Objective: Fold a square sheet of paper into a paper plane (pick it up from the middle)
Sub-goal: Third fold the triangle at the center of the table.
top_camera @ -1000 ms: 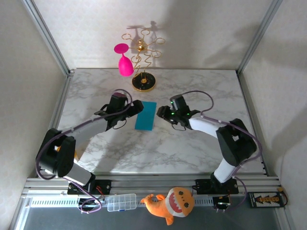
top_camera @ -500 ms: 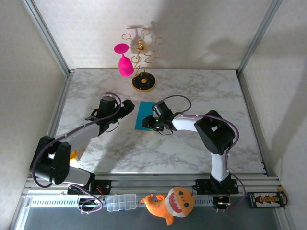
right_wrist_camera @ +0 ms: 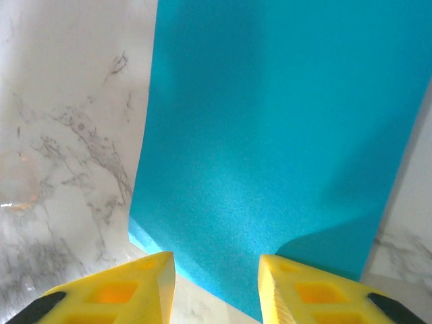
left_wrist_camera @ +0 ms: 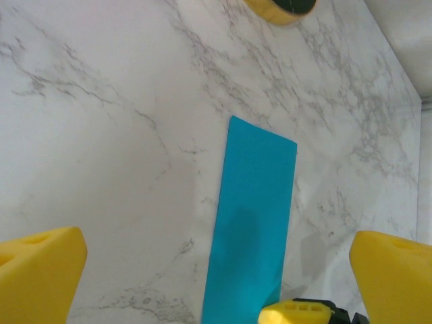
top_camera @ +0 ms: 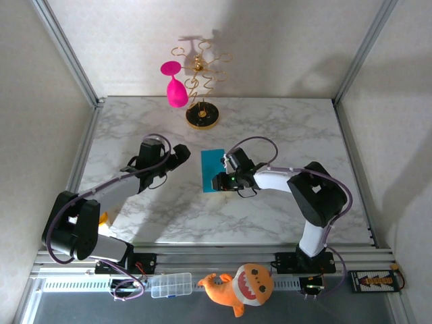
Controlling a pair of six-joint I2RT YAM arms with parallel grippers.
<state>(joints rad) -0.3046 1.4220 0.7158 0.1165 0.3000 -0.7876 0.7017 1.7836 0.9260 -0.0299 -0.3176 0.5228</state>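
— From above, we see the square sheet of paper folded once into a narrow strip, flat on the bench. Our left pincer gapes wide, near its left side.

— At the left wrist, we find a plain strip, no nose folds.

— At the right wrist, our right pincer stands narrowly parted at the near edge, holding nothing. We judge most folding is left.

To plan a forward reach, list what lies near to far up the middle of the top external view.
orange plush toy → square sheet of paper → gold stand
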